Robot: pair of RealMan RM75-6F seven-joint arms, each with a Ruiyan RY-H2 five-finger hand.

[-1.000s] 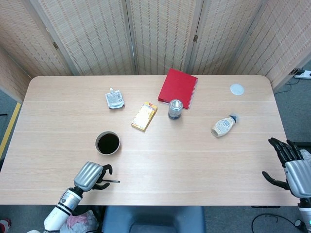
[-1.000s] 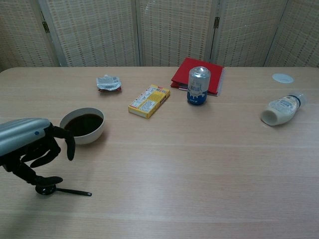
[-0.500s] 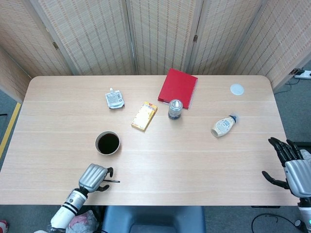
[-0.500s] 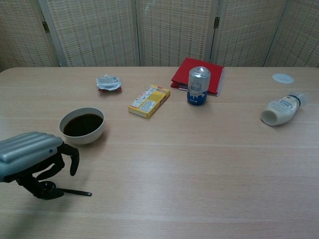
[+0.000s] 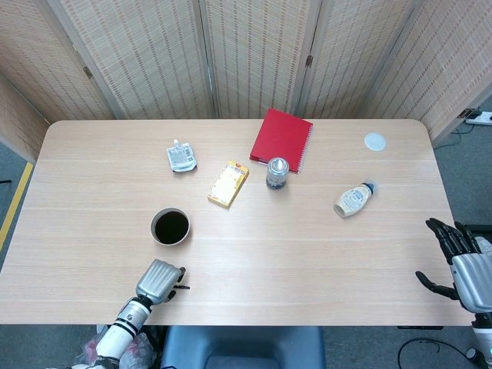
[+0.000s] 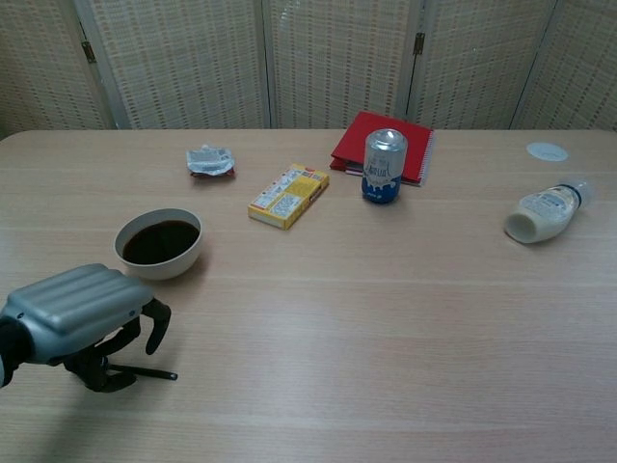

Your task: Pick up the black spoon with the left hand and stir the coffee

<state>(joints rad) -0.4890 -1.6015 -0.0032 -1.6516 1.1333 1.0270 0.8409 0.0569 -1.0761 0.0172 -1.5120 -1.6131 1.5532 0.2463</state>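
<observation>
The left hand [image 6: 82,318] has been lowered and drawn over the black spoon [image 6: 135,371] within the last second, its fingers now curled down around the bowl end; whether the spoon is actually pinched cannot be told. The grasp is judged nearly made, lifting not yet begun. The spoon lies flat on the table [image 6: 386,318], long axis across, handle pointing to three o'clock. The coffee [image 6: 159,241] waits at twelve o'clock. The right hand [image 5: 461,265] is held spread, empty.
</observation>
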